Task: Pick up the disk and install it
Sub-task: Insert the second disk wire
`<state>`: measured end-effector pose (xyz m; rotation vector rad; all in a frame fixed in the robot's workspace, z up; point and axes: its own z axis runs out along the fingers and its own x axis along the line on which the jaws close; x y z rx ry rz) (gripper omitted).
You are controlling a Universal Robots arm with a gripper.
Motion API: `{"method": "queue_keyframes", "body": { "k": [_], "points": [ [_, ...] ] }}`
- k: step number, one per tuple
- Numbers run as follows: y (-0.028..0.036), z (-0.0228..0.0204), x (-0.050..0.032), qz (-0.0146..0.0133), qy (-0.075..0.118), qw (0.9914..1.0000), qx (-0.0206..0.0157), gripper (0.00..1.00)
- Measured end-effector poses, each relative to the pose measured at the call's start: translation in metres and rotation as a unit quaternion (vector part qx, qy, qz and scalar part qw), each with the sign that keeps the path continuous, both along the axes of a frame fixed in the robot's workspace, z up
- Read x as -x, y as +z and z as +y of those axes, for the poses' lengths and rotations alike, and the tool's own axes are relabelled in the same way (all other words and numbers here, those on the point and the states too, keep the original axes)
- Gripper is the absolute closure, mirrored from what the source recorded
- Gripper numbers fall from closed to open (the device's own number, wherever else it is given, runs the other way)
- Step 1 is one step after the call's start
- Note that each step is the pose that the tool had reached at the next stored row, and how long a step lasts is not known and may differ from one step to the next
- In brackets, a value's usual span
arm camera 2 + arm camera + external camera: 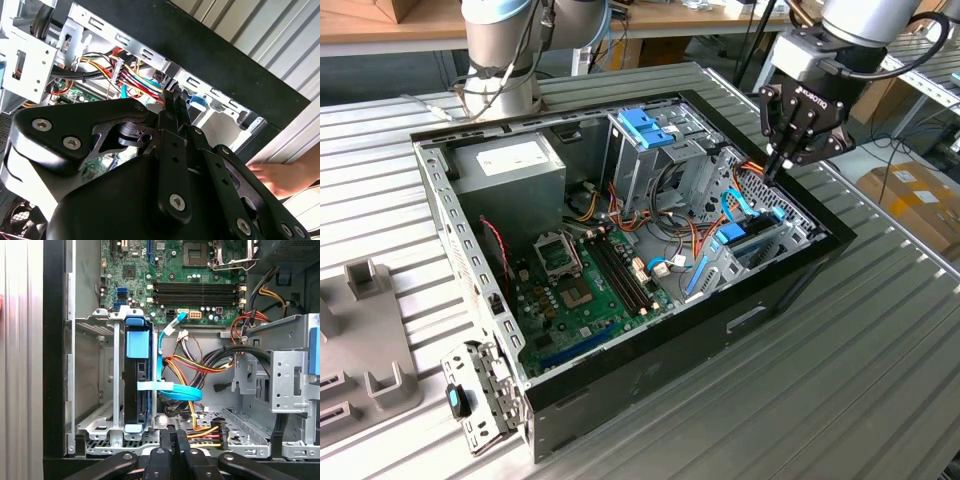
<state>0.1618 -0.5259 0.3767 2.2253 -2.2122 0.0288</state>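
The gripper fills the near edge of the first wrist view, its two black fingers nearly closed, most likely with something small between them. In the exterior view it hangs over the corner of the open computer case at that view's right, its tips down by the perforated wall.

Just beyond the fingertips stands the disk, on edge in the metal drive cage, its light blue rails showing at both ends and a blue ribbon cable crossing its side. It looks seated, though I cannot tell whether it is fully home. Past it runs a bundle of coloured wires, then the green circuit board.

The risk lies in those cables: the fingers sit near the wires, and any sideways move could snag one or tug a plug loose. A half-seated disk could also tip in the cage.

The case lies on a ribbed grey metal desk. Farther off are cardboard boxes and a wooden bench.
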Motion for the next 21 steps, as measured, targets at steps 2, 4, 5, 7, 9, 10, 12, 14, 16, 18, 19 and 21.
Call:
{"method": "queue_keyframes", "body": {
  "k": [2, 4, 5, 7, 9, 10, 12, 14, 16, 18, 19, 21],
  "points": [
    [0.0, -0.0003, 0.0005, 0.0, 0.0, 1.0, 0.0, 0.84],
    [0.0, -0.0004, 0.0007, 0.0, 0.0, 1.0, 0.0, 0.84],
    [0.0, -0.0004, 0.0007, 0.0, 0.0, 1.0, 0.0, 0.84],
    [0.0, -0.0004, 0.0008, 0.0, 0.0, 1.0, 0.0, 0.84],
    [0.0, -0.0019, 0.0008, 0.0, 0.0, 1.0, 0.0001, 0.84],
    [0.0, -0.0031, 0.0008, 0.0, 0.0, 1.0, 0.0001, 0.84],
    [-0.0001, -0.0057, 0.0009, 0.0, 0.0, 1.0, 0.0, 0.84],
    [-0.0007, -0.0094, 0.0009, 0.0, 0.0, 1.0, -0.0001, 0.84],
    [-0.0011, -0.0125, 0.0011, 0.0, 0.0, 1.0, -0.0001, 0.84],
    [-0.0017, -0.0153, 0.0012, 0.0, 0.0, 1.0, -0.0002, 0.84],
    [-0.002, -0.0169, 0.0013, 0.0, 0.0, 1.0, -0.0002, 0.84],
    [-0.0023, -0.0187, 0.0014, 0.0, 0.0, 1.0, -0.0002, 0.84]
  ]
}}
